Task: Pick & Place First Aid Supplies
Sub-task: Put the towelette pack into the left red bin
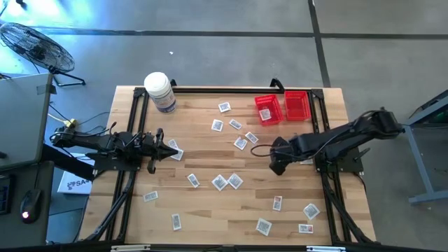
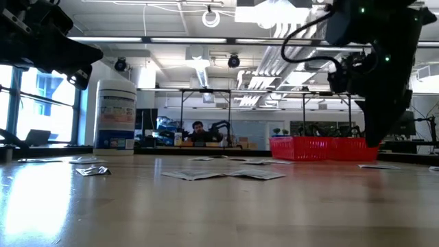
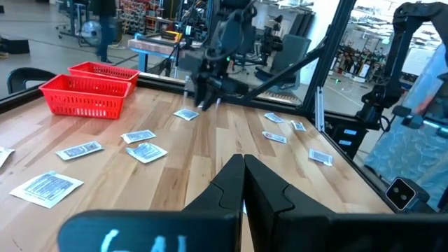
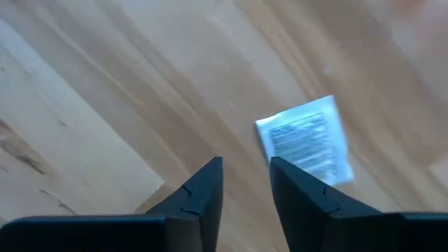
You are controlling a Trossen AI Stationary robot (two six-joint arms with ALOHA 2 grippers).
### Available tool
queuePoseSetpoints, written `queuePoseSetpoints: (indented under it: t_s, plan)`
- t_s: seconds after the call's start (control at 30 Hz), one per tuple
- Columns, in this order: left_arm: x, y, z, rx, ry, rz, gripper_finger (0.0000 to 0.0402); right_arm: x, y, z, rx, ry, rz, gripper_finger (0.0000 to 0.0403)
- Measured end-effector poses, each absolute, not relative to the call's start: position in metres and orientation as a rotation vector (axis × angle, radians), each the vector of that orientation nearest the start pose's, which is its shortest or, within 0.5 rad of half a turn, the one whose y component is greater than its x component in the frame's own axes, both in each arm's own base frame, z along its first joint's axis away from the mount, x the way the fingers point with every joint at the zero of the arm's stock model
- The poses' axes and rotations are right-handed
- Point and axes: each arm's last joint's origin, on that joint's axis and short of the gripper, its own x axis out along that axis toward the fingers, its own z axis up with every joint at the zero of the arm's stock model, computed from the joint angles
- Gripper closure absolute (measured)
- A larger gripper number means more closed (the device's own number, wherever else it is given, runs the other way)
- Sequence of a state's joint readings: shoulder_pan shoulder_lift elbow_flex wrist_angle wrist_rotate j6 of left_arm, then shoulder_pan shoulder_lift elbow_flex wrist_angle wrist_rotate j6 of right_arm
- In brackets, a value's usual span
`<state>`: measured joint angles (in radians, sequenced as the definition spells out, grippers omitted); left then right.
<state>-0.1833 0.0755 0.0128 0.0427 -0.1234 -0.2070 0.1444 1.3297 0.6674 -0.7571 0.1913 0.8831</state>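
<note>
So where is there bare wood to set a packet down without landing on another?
Bare wood lies between the left gripper and right gripper, also along the front-left edge below the left arm. Crowded spots: packets beside the red baskets, the middle cluster, and the front-right corner.

Legible text: partial letters "SA" on a white box (image 1: 73,183) beside the tabletop (image 1: 203,157), left side, high view. Print on the packets (image 4: 308,140) and the bottle label (image 2: 115,116): present, not readable.
</note>
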Motion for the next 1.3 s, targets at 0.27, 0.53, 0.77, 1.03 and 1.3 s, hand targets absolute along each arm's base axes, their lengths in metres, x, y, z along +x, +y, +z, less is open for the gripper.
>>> queuePoseSetpoints:
  t_s: [0.27, 0.53, 0.77, 1.03, 1.3]
  plan:
    - [0.1, -0.015, 0.166, -0.204, 0.026, -0.058, 0.0401, 0.214, 0.022, 0.142, 0.394, 1.263, -0.578, 0.0259]
    - [0.1, -0.015, 0.166, -0.204, 0.026, -0.058, 0.0401, 0.212, 0.009, 0.139, 0.385, 1.352, -0.673, 0.0258]
    - [0.1, -0.015, 0.166, -0.204, 0.026, -0.058, 0.0401, 0.217, 0.004, 0.137, 0.384, 1.348, -0.594, 0.0261]
    - [0.1, -0.015, 0.165, -0.202, 0.037, -0.056, 0.0401, 0.221, 0.001, 0.126, 0.379, 1.402, -0.608, 0.0277]
    - [0.1, -0.015, 0.165, -0.201, 0.041, -0.056, 0.0401, 0.218, -0.005, 0.125, 0.472, 1.409, -0.7, 0.0304]
